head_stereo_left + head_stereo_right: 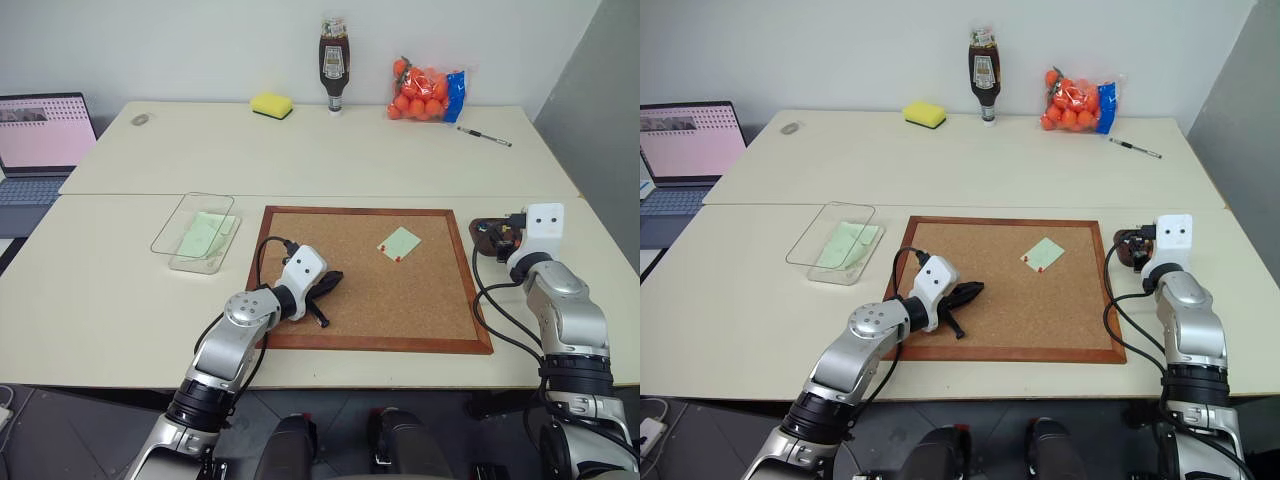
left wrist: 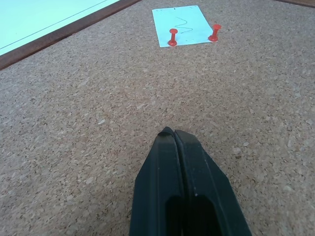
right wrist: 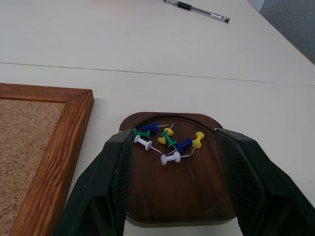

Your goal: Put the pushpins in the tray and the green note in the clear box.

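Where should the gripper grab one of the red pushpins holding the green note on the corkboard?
Grip a red pushpin by its spool-shaped head, coming from above. It stands upright out of the green note on the corkboard, so its narrow waist is free to pinch.

Rough, grainy cork sheet [image 1: 400, 290] in a smooth reddish wooden frame [image 3: 54, 162]. Thin pale-green paper note [image 2: 182, 25] held by glossy red plastic pushpins [image 2: 173, 38]. Polished dark-brown wooden tray [image 3: 172, 196]. Transparent shiny plastic box [image 1: 197, 232]. Matt cream tabletop [image 1: 300, 160].
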